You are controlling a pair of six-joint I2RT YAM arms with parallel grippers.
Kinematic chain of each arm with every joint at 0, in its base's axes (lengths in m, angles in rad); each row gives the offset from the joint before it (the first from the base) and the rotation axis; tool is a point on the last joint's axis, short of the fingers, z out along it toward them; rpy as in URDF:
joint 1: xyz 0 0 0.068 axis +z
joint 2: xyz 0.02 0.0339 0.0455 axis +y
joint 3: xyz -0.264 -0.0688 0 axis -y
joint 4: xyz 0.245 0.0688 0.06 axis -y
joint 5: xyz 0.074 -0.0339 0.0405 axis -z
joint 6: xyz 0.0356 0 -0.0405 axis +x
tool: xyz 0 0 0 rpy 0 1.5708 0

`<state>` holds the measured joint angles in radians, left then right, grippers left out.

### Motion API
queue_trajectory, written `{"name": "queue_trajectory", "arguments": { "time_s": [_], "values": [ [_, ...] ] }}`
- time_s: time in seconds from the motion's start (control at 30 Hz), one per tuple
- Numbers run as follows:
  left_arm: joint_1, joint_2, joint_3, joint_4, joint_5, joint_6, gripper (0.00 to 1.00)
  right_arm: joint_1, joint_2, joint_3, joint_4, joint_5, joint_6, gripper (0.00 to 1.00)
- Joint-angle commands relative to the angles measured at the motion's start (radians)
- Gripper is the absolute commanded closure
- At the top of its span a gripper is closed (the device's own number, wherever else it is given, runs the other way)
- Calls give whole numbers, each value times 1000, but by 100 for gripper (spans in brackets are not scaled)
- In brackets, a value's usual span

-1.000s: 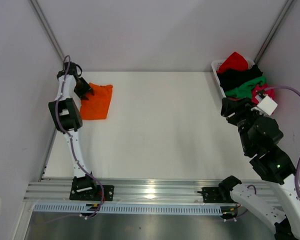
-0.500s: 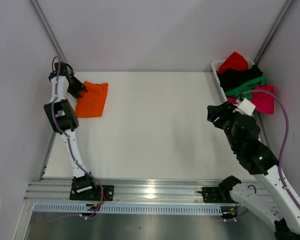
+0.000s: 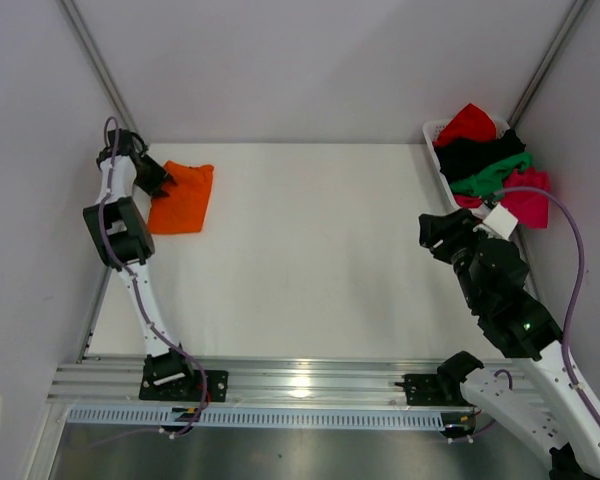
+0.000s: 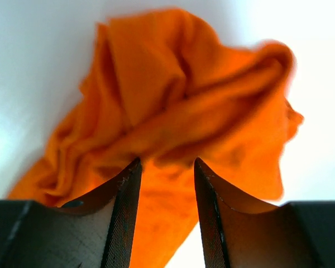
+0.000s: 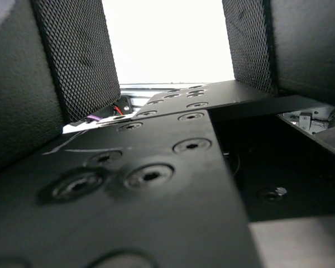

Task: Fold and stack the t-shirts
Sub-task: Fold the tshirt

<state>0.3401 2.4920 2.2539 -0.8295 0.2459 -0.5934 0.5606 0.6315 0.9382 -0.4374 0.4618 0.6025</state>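
Observation:
The bright orange t-shirt (image 3: 185, 198) lies bunched and roughly folded at the table's far left; it fills the left wrist view (image 4: 178, 100). My left gripper (image 3: 152, 178) (image 4: 166, 167) is at the shirt's left edge. Its jaws stand apart, with orange cloth showing in the gap and both pads bare. A red t-shirt (image 3: 468, 122), a black one (image 3: 475, 152), a green one (image 3: 490, 178) and a magenta-pink one (image 3: 528, 198) are heaped in the basket. My right gripper (image 3: 430, 232) (image 5: 170, 56) hangs open and empty left of the basket.
The white slatted basket (image 3: 432, 130) stands at the far right corner against the wall. Grey walls close in on the left, back and right. The metal rail (image 3: 300, 385) with both arm bases runs along the near edge. Part of the right arm's black plate (image 5: 156, 184) fills its wrist view.
My left gripper moved slightly left toward the corner and the orange t-shirt shifted slightly left with it. My right arm swung away from the basket toward the table.

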Motion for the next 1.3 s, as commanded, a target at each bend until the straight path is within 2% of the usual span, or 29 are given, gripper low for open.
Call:
{"name": "queue_trajectory", "arguments": {
  "time_s": [0.0,0.23,0.43,0.57,0.8,1.03,1.27],
  "values": [
    [-35,-168,-40,72,35,18,54,1,-1,-10,11,-5,11,43],
    [-78,-343,-83,66,7,52,54,2,-29,-52,16,-11,10,43],
    [-111,-409,-161,35,-54,67,54,2,-56,-67,14,-8,6,43],
    [-121,-374,-215,3,-89,61,54,2,-58,-67,9,-17,6,43],
    [-125,-252,-171,-146,-151,49,58,2,-69,-67,-3,-12,19,43],
    [-141,-278,-347,-105,-139,27,59,2,-49,-67,11,-25,23,43],
    [-159,-283,-369,-126,-172,32,59,2,-50,-72,12,-34,28,43]
  ]
}}
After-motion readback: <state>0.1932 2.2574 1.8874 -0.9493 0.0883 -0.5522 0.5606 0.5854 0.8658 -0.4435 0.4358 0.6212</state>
